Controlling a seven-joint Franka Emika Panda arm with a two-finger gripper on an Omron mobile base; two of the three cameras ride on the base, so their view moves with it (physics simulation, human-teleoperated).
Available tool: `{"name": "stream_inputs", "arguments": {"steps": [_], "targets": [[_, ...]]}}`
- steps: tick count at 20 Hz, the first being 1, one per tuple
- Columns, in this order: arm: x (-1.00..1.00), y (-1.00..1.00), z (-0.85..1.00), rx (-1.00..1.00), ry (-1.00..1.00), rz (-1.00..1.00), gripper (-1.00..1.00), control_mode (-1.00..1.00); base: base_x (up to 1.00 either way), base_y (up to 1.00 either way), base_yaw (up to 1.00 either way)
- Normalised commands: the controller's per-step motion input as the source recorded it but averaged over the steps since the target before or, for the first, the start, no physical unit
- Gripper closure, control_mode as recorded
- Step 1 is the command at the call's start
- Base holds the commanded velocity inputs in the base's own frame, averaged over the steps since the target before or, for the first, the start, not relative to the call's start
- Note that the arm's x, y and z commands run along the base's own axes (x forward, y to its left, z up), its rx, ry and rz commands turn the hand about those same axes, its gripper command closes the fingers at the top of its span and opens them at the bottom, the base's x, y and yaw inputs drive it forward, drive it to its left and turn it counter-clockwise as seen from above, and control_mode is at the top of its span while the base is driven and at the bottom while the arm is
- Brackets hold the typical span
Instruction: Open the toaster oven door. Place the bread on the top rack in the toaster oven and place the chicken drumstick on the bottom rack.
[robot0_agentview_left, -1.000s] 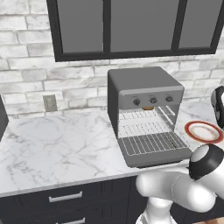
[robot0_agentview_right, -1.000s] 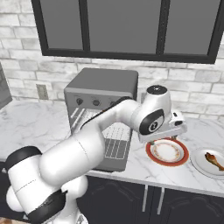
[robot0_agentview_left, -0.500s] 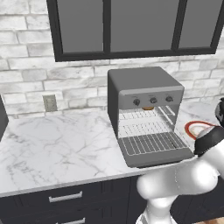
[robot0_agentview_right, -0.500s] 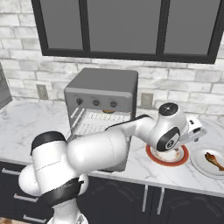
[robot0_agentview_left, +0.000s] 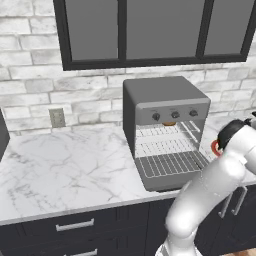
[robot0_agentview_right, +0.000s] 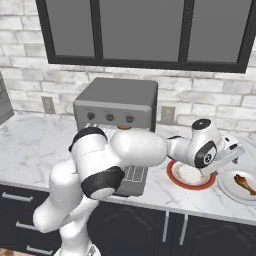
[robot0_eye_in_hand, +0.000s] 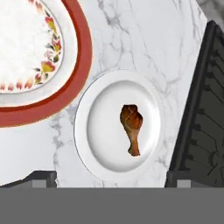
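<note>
Overhead, chicken drumstick (robot0_eye_in_hand: 131, 127) on white plate (robot0_eye_in_hand: 98, 148), fingers (robot0_eye_in_hand: 43, 178) spread wide, oven door (robot0_agentview_left: 172, 170) dropped open.

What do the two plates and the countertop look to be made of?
Red-rimmed plate: likely glazed ceramic, painted floral border. Plain white plate under the chicken drumstick: smooth glossy ceramic, probably. White grey-veined countertop: polished marble or imitation.

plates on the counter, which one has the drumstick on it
The plain white plate, the smaller one; the chicken drumstick lies at its middle. The other plate has a red rim and floral border and carries no drumstick.
</note>
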Motion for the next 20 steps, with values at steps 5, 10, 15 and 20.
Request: {"name": "stream_inputs", "arguments": {"steps": [5, 10, 15, 20], "targets": [[0.25, -0.55, 0.22, 0.27, 0.34, 0.0, -1.0, -1.0, 0.0, 0.0, 0.0], [0.23, -0.56, 0.17, 0.25, 0.24, 0.0, -1.0, -1.0, 0.0, 0.0, 0.0], [0.07, -0.49, -0.22, 0.17, 0.06, 0.03, -1.0, -1.0, 0.0, 0.0, 0.0], [0.19, -0.3, -0.4, 0.1, -0.01, 0.12, -1.0, -1.0, 0.0, 0.0, 0.0]]}}
